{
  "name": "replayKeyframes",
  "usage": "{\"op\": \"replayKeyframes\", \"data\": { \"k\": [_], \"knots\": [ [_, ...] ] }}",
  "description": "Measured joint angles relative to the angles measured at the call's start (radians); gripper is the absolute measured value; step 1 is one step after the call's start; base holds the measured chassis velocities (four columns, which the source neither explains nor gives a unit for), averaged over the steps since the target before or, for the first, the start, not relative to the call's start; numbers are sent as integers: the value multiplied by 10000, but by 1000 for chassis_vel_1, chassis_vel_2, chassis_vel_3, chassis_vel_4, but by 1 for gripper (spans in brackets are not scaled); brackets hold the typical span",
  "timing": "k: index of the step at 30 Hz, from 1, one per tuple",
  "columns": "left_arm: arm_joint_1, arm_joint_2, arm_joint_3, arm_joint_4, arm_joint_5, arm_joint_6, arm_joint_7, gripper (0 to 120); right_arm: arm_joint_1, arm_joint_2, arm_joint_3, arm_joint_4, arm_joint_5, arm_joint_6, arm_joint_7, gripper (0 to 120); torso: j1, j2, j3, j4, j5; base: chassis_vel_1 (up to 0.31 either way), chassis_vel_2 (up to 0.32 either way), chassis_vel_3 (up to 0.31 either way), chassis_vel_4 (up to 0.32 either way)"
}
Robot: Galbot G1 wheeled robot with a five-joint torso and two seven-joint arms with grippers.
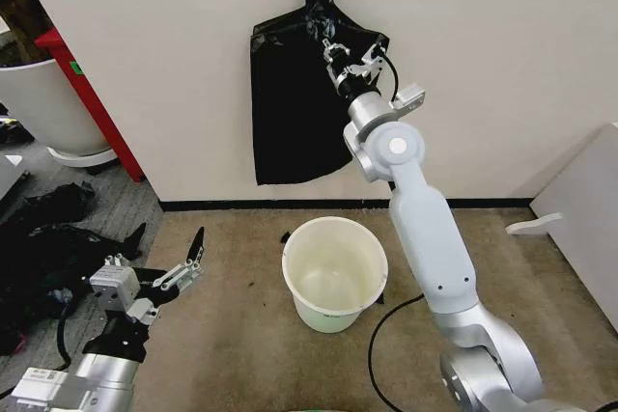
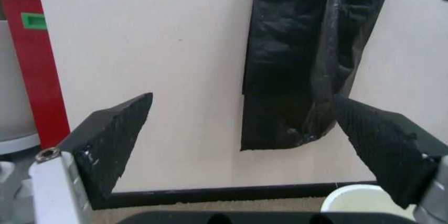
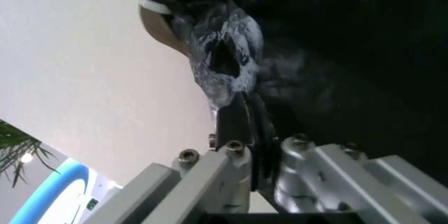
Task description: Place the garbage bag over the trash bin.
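Right gripper (image 1: 333, 53) pinching hanging garbage bag (image 1: 290, 108)

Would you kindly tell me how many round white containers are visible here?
2: the small round white plastic bucket on the carpet below the hanging black bag, and a larger white round tub at far left, partly cut off.
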Motion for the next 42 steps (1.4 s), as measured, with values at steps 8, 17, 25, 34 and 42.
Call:
{"op": "replayKeyframes", "data": {
  "k": [8, 17, 25, 34, 42],
  "knots": [
    [-35, -6, 6, 0, 9, -22, 42, 100, -15, -18, -34, 64, 6, 15, 7, 0, 0, 0, 0, 0, 0, 0, 0, 0, 0],
    [-11, -35, -33, 0, 0, -70, 116, 100, -71, 6, -124, 119, -20, 58, 42, 0, 0, 0, 0, 1, 0, 0, 0, 0, 0],
    [-47, -10, -15, 0, -14, -74, 145, 100, -791, -313, -229, 601, -23, 104, 121, 0, 0, 0, 0, 0, 0, 0, 0, 0, 0],
    [-63, -4, -13, 0, -28, -74, 203, 100, -1685, -730, -416, 1223, -52, 187, 138, 0, 0, 0, 0, 0, 0, 0, 0, 0, 0],
    [-89, -18, -32, 0, -34, -116, 269, 100, -2738, -1176, -499, 1922, -127, 224, 133, 0, 0, 0, 0, 0, 0, 0, 0, 0, 0]
  ]
}}
